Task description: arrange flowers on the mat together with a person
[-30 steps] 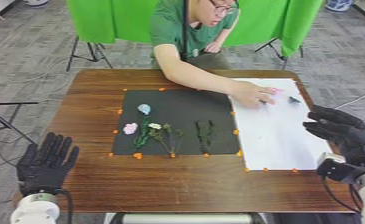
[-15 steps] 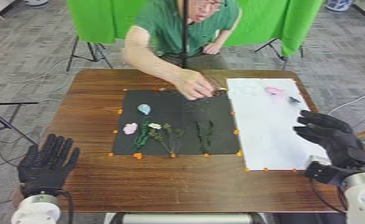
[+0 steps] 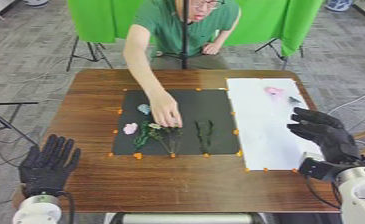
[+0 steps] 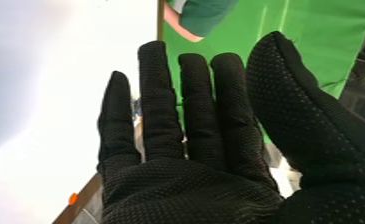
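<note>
My right hand (image 3: 328, 134) is open, its fingers straight and the thumb apart from them, with nothing in its grasp. On the head view I see its fingertips over the right edge of the white sheet (image 3: 269, 130); on the wrist view the green curtain (image 4: 249, 25) rises beyond the glove. My left hand (image 3: 45, 172) lies palm up by the table's left side, also open, fingers spread and empty.

Farther out, the person's hand (image 3: 165, 107) reaches down over the black mat (image 3: 183, 97), its fingertips just beside the white flower (image 3: 154, 126) above the thin leafy stems (image 3: 170, 142). To the left of it lie the pale blue flower (image 3: 144, 108), the pink flower (image 3: 130, 128) and a green stem (image 3: 142, 136). The paired dark green stems (image 3: 204, 136) lie to its right. On the sheet's far part sit another pink bloom (image 3: 273, 90) and a small dark piece (image 3: 293, 100).

Since the earlier frames, the person's hand has gone from the white sheet, past the mat's far edge, to the white flower. My right hand has shifted a little inward over the sheet; my left hasn't moved.

I can't tell whether the person's fingertips pinch anything. The dark piece is too small to identify, and my right forearm is cut off by the frame edge.
</note>
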